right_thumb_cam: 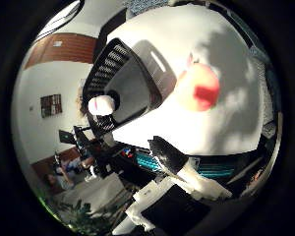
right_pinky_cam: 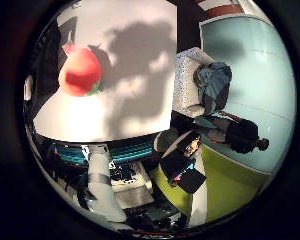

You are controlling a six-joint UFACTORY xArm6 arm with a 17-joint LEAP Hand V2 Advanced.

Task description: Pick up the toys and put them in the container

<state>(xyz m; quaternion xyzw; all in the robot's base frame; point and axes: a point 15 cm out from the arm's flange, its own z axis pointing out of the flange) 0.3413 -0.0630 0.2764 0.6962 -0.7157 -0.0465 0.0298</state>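
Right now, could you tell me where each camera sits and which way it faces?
Little finger side palm view: on the palm, looking at the peach toy on the white table; a white finger of the hand shows.
Thumb side palm view: on the palm, facing the black container; fingers show.
Both share the toy and the table.

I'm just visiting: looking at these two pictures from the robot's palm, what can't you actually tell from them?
- Peach-like toy on the white table: its underside is hidden by its own body in both views.
- Black slatted container: its floor is in shadow in the thumb side view, and part is covered by a white round thing too blurred to identify.
- Hand: only parts show at the edge, so its finger pose is unclear.
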